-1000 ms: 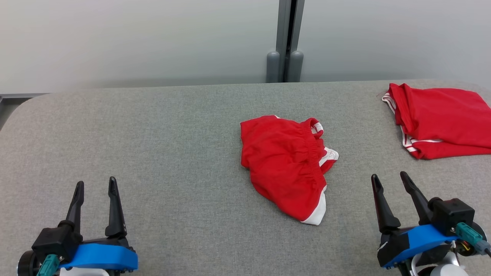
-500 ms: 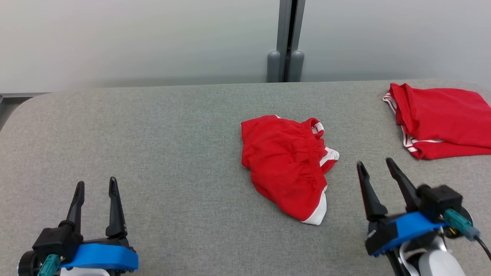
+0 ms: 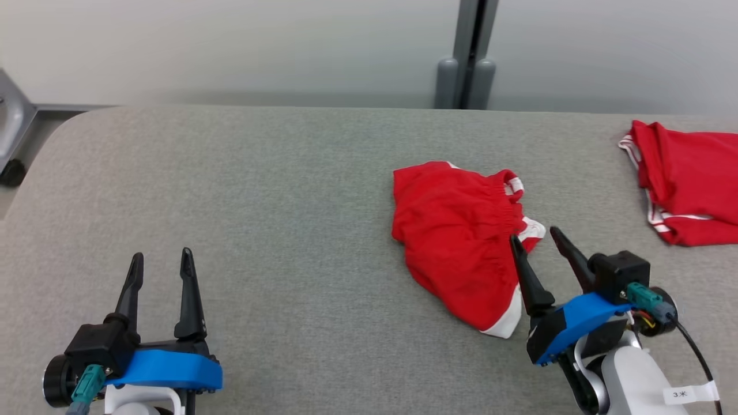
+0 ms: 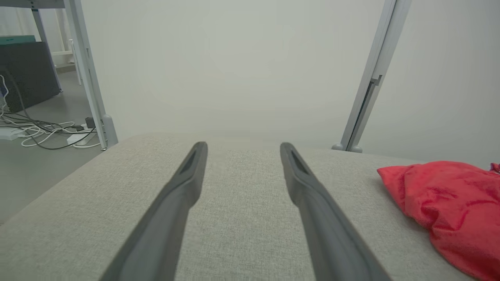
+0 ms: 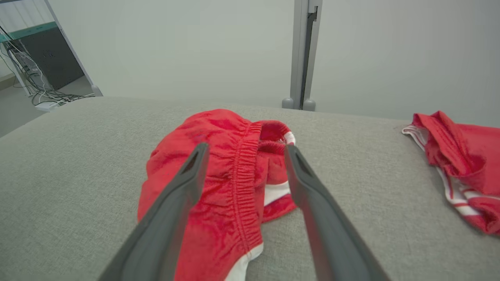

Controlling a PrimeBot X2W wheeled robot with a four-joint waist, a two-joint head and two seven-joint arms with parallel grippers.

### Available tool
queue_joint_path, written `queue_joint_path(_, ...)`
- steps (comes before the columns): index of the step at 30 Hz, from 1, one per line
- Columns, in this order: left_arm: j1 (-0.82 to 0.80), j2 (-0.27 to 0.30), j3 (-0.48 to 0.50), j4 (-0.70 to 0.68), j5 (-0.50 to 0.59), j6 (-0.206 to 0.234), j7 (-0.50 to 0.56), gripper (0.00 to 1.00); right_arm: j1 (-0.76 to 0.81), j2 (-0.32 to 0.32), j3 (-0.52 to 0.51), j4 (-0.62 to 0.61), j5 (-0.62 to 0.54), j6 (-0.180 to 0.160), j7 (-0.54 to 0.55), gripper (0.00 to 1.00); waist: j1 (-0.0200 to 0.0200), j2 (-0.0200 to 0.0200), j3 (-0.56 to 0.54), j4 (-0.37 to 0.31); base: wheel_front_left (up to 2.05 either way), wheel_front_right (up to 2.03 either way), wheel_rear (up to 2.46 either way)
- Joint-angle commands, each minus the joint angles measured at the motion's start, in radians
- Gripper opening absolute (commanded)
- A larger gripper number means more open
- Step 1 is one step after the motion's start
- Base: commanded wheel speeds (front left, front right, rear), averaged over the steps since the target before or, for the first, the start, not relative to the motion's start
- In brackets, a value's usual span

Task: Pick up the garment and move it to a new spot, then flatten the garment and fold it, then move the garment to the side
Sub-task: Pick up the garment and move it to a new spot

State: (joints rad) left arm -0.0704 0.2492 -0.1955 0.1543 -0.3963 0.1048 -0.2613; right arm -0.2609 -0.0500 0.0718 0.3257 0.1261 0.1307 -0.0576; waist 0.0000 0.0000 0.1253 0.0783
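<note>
While the crumpled red garment lies centre frame, right gripper hovers open-jawed at its right edge, contact unclear; left gripper, lower left, open and empty.

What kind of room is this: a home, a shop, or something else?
Probably a lab or test room, not a home: a grey fabric-covered table holding red shorts, plain pale partition panels on a metal post, and loose cables on the bare floor.

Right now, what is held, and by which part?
Nothing is held: left end effector and right end effector are open, the right near the red shorts.
</note>
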Motion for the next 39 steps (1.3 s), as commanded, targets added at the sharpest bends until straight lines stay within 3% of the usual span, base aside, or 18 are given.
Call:
queue_joint_path(1, -0.019, 0.001, 0.001, 0.004, 0.001, -0.005, -0.001, 1.00, -0.010, -0.001, -0.008, 0.027, -0.006, 0.000, -0.009, 1.00, 0.0000, 0.0000, 0.014, 0.019, 0.00, 0.00, 0.00)
queue_joint_path(12, -0.032, -0.009, -0.002, 0.025, -0.001, -0.008, -0.003, 1.00, -0.030, -0.001, -0.051, 0.310, 0.003, 0.000, -0.074, 1.00, 0.0000, 0.0000, 0.033, 0.076, 0.00, 0.00, 0.00)
queue_joint_path(19, -0.038, -0.016, -0.007, 0.038, 0.000, -0.012, -0.004, 1.00, -0.069, -0.001, -0.011, 0.478, 0.052, 0.000, -0.118, 1.00, 0.0000, 0.0000, 0.031, 0.086, 0.00, 0.00, 0.00)
queue_joint_path(20, -0.037, -0.016, -0.007, 0.039, 0.000, -0.012, -0.004, 1.00, -0.072, 0.000, 0.002, 0.498, 0.063, 0.000, -0.121, 0.63, 0.0000, 0.0000, 0.029, 0.085, 0.00, 0.00, 0.00)
queue_joint_path(21, -0.037, -0.016, -0.007, 0.039, 0.000, -0.012, -0.004, 1.00, -0.072, 0.000, 0.002, 0.498, 0.063, 0.000, -0.121, 0.63, 0.0000, 0.0000, 0.029, 0.085, 0.00, 0.00, 0.00)
queue_joint_path(22, -0.034, -0.017, -0.006, 0.042, 0.000, -0.012, -0.004, 1.00, -0.077, 0.002, 0.015, 0.514, 0.076, 0.000, -0.129, 0.00, 0.0000, 0.0000, 0.026, 0.084, 0.00, 0.00, 0.00)
queue_joint_path(26, -0.021, -0.018, 0.000, 0.044, -0.003, -0.006, -0.004, 1.00, -0.106, 0.000, 0.030, 0.561, 0.106, 0.000, -0.159, 0.00, 0.0000, 0.0000, 0.018, 0.069, 0.00, 0.00, 0.00)
queue_joint_path(30, -0.009, -0.016, 0.009, 0.039, -0.005, -0.002, -0.004, 1.00, -0.142, -0.019, -0.043, 0.575, 0.071, -0.001, -0.187, 0.00, 0.0000, 0.0000, 0.012, 0.046, 0.00, 0.00, 0.00)
queue_joint_path(39, -0.001, -0.027, 0.012, 0.031, 0.002, -0.008, -0.005, 1.00, -0.148, -0.110, -0.193, 0.476, 0.027, 0.000, -0.206, 0.00, 0.0000, 0.0000, 0.005, 0.021, 0.00, 0.00, 0.00)
